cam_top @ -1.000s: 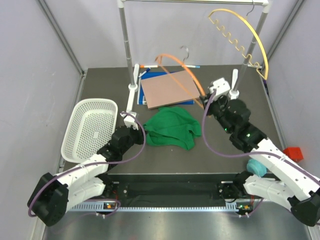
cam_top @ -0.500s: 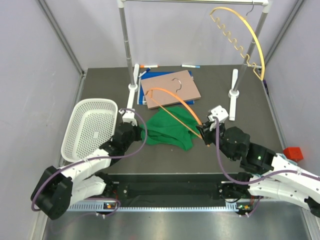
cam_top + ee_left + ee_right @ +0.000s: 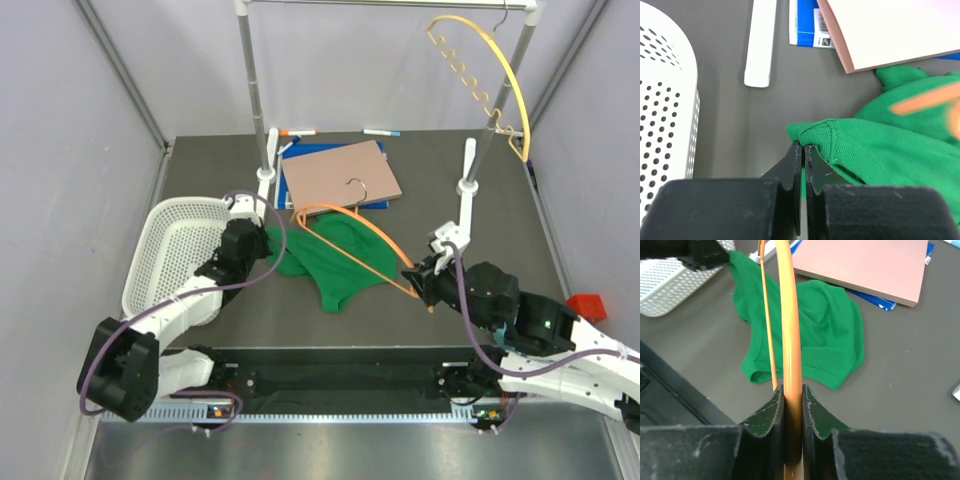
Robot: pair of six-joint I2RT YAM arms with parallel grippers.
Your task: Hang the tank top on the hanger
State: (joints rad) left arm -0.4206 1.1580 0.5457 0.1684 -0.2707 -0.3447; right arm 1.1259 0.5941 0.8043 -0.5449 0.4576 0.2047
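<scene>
The bright green tank top point(image 3: 335, 258) lies spread on the dark table, also in the left wrist view point(image 3: 880, 150) and the right wrist view point(image 3: 810, 330). My left gripper point(image 3: 262, 243) is shut on its left edge point(image 3: 810, 137) and holds it pulled toward the basket. My right gripper point(image 3: 418, 278) is shut on the right end of the thin orange hanger point(image 3: 350, 222), whose arch point(image 3: 790, 315) reaches left above the top. Its metal hook point(image 3: 355, 190) lies over the pink board.
A white mesh basket point(image 3: 165, 262) stands at the left. A pink board point(image 3: 340, 175) on a blue book lies at the back. A clothes rail point(image 3: 255, 90) carries a yellower notched hanger point(image 3: 490, 75). Two pens lie at the back. A red block point(image 3: 587, 306) is at the right.
My left gripper took hold of the top's edge and pulled it left and back, stretching the cloth. My right gripper brought the hanger down and forward over the top.
</scene>
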